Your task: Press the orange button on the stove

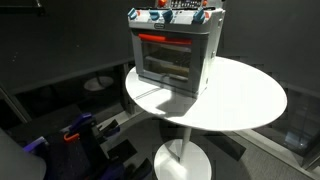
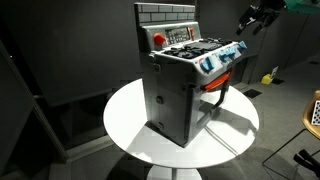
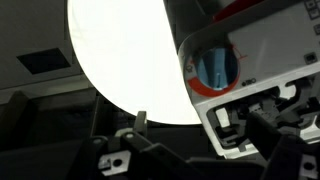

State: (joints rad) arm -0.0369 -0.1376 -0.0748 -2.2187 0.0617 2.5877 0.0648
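The grey toy stove [image 1: 172, 55] stands on a round white table [image 1: 250, 100], with a dark windowed door and a red bar handle [image 1: 160, 39]. It also shows in an exterior view [image 2: 180, 95]. A red-orange round button [image 2: 160, 38] sits on its back panel, left of the burners, and blue knobs [image 2: 222, 58] line the front edge. My gripper [image 2: 256, 17] hangs in the air above and beyond the stove's knob side, apart from it, open and empty. In the wrist view my gripper [image 3: 200, 125] frames the stove's edge, with a blue knob in an orange ring [image 3: 213, 68] ahead.
The table stands on a white pedestal base [image 1: 182, 160]. Dark walls and a dark floor surround it. Blue and orange clutter [image 1: 75, 132] lies on the robot's dark stand near the table. A small yellow object [image 2: 270, 76] lies on the floor behind it.
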